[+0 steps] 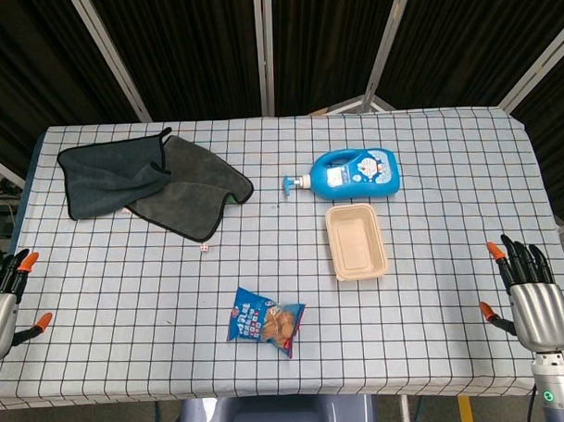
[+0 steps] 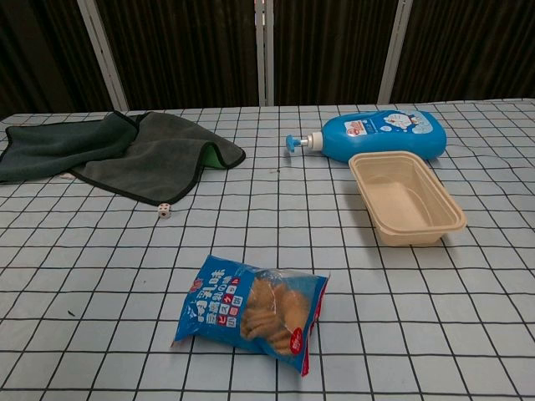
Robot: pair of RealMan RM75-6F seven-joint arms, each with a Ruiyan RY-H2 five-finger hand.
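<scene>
Snack bag (image 1: pixel 266 324) lies on surface (image 1: pixel 128 300) between both hands, well apart from each | left hand (image 1: pixel 5 299) and right hand (image 1: pixel 529 295) empty, fingers spread, at surface edges | step: nothing grasped yet, judging | tray (image 1: pixel 356 242) nearer right hand

One bottle (image 1: pixel 355 172), tray (image 1: pixel 355 242), snack bag (image 1: pixel 266 323), cloth (image 1: pixel 151 181) — die (image 2: pixel 165 211)

A blue snack bag (image 1: pixel 266 324) of biscuits lies flat near the front edge of the checked surface (image 1: pixel 128 300), sealed, its clear window showing the biscuits. A beige, empty tray (image 1: pixel 355 241) sits right of centre, close to a blue pump bottle (image 1: pixel 355 172) lying on its side behind it.
</scene>
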